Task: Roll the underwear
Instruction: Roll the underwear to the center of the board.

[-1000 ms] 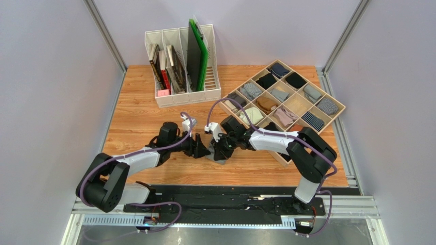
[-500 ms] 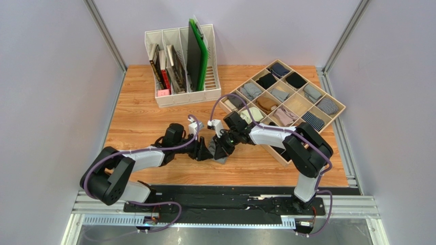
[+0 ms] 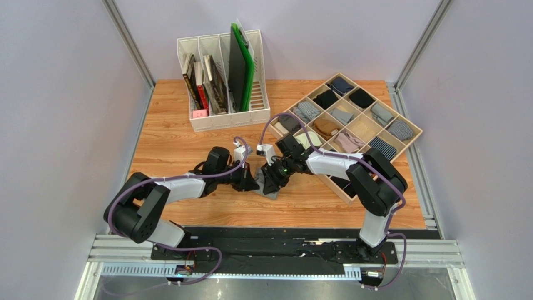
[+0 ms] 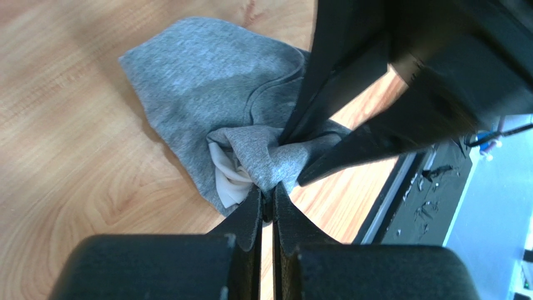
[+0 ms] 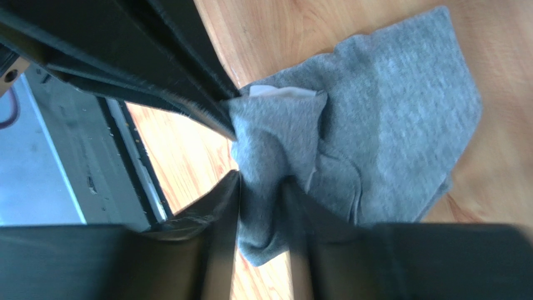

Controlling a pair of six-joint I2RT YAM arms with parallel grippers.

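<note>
A pale wooden surface point(image 3: 169, 150) carries a white file rack point(image 3: 228, 119) at its far side, its slots standing upright. A tall green board point(image 3: 241, 62) leans in the rack's right-hand slots and rises above its walls. Dark-spined books point(image 3: 203, 84) fill the slots to the left. A small pink item point(image 3: 200, 114) sits at the rack's front left corner. To the right of the rack lies a divided wooden tray point(image 3: 418, 132), turned at an angle. It holds rolled bundles: a black one point(image 3: 326, 99) nearest the rack, a brown one point(image 3: 325, 128), and a striped one point(image 3: 383, 148) farther off. Well nearer than the rack, a black base plate point(image 3: 275, 240) runs along the surface's edge.
</note>
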